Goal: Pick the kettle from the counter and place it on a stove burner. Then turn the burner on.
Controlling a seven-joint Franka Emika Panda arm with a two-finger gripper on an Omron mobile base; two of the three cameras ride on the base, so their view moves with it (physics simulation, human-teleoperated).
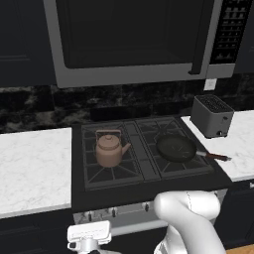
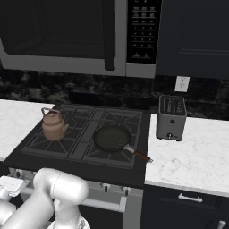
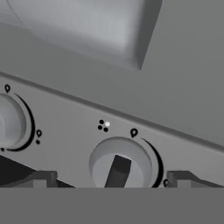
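Matt copper kettle [image 1: 109, 151], veined marble counter [image 1: 32, 166], black iron stove burner [image 1: 110, 154]

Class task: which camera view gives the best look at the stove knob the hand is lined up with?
The hand view: the stove knob sits close up between the open hand fingertips, its grip bar and markings clear. In the left base view the knobs are tiny dots along the range front; the right base view shows them small too.

Left knob [image 3: 8, 124] cut off by the hand view's edge.

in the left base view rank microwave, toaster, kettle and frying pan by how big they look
1. microwave, by far the largest
2. frying pan and toaster, too alike to rank
3. kettle, smallest
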